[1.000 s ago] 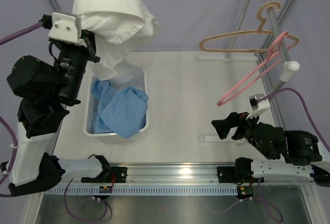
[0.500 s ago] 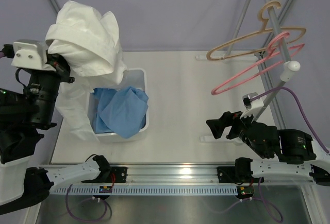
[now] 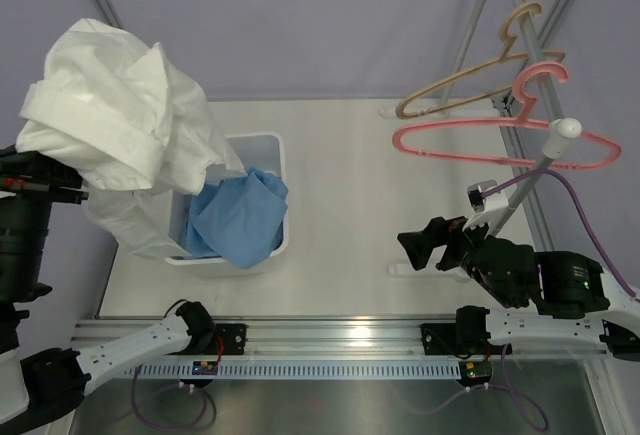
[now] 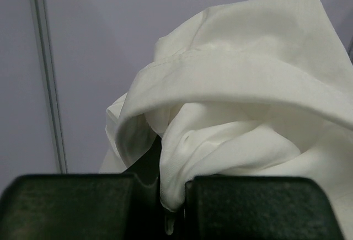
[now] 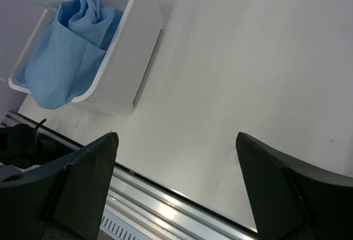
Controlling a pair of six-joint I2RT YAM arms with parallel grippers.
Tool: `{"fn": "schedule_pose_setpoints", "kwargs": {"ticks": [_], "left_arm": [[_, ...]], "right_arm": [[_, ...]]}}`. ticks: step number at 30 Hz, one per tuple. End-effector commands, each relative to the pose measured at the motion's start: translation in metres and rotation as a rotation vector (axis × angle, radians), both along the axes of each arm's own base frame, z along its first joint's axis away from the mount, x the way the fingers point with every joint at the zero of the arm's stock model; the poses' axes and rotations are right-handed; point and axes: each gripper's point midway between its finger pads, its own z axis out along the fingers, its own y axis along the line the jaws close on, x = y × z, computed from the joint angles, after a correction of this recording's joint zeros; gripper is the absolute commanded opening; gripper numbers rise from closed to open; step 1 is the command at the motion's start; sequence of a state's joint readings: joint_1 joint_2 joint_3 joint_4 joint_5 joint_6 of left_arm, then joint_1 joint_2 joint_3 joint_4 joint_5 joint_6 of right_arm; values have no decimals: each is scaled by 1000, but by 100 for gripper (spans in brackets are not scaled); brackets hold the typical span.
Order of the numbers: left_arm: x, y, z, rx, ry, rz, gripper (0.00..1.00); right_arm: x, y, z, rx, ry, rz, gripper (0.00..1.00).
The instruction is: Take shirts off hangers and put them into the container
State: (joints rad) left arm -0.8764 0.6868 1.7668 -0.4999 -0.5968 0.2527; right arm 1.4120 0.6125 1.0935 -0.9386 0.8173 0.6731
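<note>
Pinching a fold of the white shirt (image 4: 231, 85), the left claw (image 4: 174, 196) has swung away leftward. The container (image 3: 262, 143), holding the blue shirt (image 3: 240, 217), now sits below and right of it, under the trailing hem. Right claw (image 5: 176, 185) spread, empty. Hangers (image 3: 500, 145) bare. Judgement: lowering the white shirt remains.

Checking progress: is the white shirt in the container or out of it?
Out. The white shirt hangs bunched, pinched in the left fingers, held over the container's left edge; only the blue shirt lies inside.
</note>
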Motion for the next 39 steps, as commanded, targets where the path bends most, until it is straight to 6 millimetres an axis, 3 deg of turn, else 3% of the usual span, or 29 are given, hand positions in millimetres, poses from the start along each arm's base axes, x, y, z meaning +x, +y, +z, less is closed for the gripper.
{"fn": "schedule_pose_setpoints", "kwargs": {"ticks": [1, 11, 15, 20, 30, 33, 34, 37, 39], "left_arm": [[28, -52, -19, 65, 28, -75, 0], [101, -155, -55, 263, 63, -123, 0], [120, -171, -49, 287, 40, -129, 0], [140, -155, -29, 282, 11, -79, 0], [183, -138, -24, 363, -1, -29, 0], [185, -141, -42, 324, 25, -78, 0], [191, -145, -63, 309, 62, -95, 0], [173, -137, -81, 216, 86, -108, 0], [158, -129, -107, 172, 97, -114, 0]], "right_arm": [[-1, 9, 3, 12, -9, 23, 96], [-2, 5, 0, 8, 3, 18, 96], [-1, -3, -1, 8, 2, 1, 96], [-2, -10, -1, 13, 0, -7, 96], [-2, -6, -1, 1, 5, -1, 97], [-1, -6, -1, 0, 6, -8, 96], [-1, -6, -1, 3, 3, -8, 96], [0, -5, -1, 3, -3, -8, 97], [0, -3, -2, -1, -3, -8, 97]]}}
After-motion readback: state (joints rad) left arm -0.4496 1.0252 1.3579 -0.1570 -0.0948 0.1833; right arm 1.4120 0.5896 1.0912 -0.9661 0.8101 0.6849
